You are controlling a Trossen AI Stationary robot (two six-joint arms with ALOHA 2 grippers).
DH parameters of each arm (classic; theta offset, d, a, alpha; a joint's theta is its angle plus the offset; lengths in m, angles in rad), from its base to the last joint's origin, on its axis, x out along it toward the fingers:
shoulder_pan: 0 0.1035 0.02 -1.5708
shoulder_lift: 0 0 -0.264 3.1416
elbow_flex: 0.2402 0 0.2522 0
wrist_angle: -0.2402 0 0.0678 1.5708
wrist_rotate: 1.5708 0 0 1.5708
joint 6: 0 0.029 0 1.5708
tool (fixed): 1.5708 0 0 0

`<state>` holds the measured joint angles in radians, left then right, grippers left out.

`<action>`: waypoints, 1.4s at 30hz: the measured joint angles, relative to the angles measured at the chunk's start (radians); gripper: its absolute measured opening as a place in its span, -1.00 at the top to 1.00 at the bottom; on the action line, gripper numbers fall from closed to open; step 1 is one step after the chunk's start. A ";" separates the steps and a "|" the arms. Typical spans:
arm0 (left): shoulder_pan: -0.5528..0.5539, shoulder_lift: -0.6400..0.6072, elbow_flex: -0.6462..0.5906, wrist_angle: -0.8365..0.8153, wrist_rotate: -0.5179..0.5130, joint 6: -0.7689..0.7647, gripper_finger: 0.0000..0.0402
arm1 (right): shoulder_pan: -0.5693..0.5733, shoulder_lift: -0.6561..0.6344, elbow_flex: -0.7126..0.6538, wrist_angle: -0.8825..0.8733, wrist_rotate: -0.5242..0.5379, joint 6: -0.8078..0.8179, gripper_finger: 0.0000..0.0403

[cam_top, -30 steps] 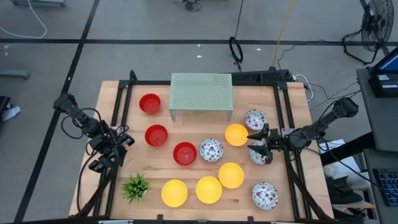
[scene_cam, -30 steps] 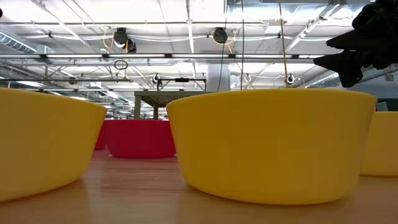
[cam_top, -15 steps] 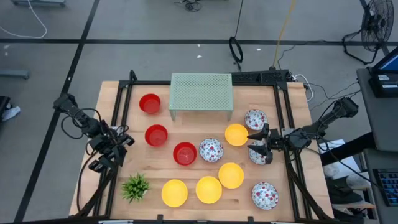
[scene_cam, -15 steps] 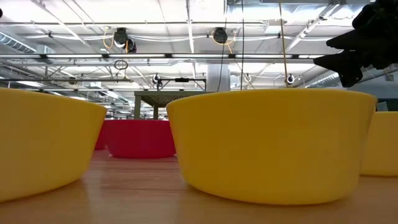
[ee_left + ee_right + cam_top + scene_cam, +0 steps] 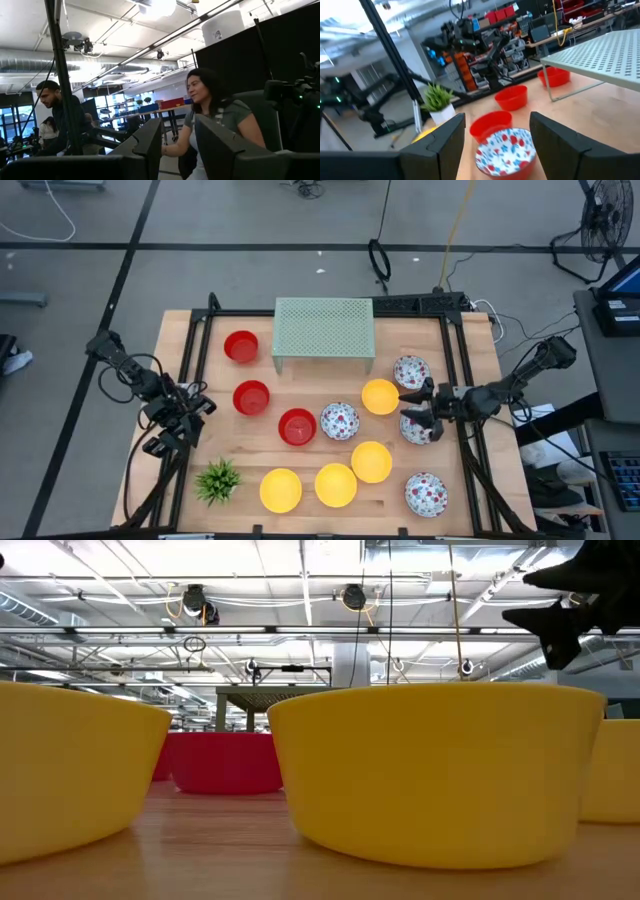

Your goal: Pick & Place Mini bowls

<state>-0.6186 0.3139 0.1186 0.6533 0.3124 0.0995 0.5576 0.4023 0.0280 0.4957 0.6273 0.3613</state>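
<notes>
Since the earlier frame the right tool has risen a little and, in the low view, it sits higher. It hangs between two speckled bowls, one on its far side and one on its near side, and it is empty. Its fingers are spread apart, as the right wrist view shows.

Through that gap the wrist camera looks at another speckled bowl, the one in the middle of the worktop, with a red bowl just behind it. The left tool waits at the left edge, lifted and pointing into the room; its fingers are also apart and hold nothing.

The other mini bowls are spread over the worktop: three red bowls on the left half, one yellow bowl beside the right tool, three yellow bowls in the near row, and a speckled bowl at the near right corner. A green rack stands at the far side and a small plant at the near left.

I judge that the right arm is choosing a bowl. To do it well, it should come down with one finger inside the rim and one outside, because the walls are round and smooth. It should also keep clear of the neighbour bowls, which stand close.
</notes>
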 joint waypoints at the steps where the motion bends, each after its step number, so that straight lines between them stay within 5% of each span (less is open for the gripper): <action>1: 0.000 0.000 0.000 0.000 0.000 0.000 0.39 | 0.000 0.000 0.000 0.009 0.000 0.008 -0.05; 30: 0.000 0.000 0.000 0.000 0.000 0.000 0.39 | 0.000 0.004 0.000 0.069 -0.006 0.060 -0.05; 42: 0.000 0.000 0.000 0.000 0.000 0.000 0.39 | -0.002 0.003 0.000 0.158 -0.128 0.038 -0.05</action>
<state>-0.6188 0.3140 0.1188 0.6533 0.3126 0.0996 0.5561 0.4057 0.0280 0.6534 0.4989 0.3990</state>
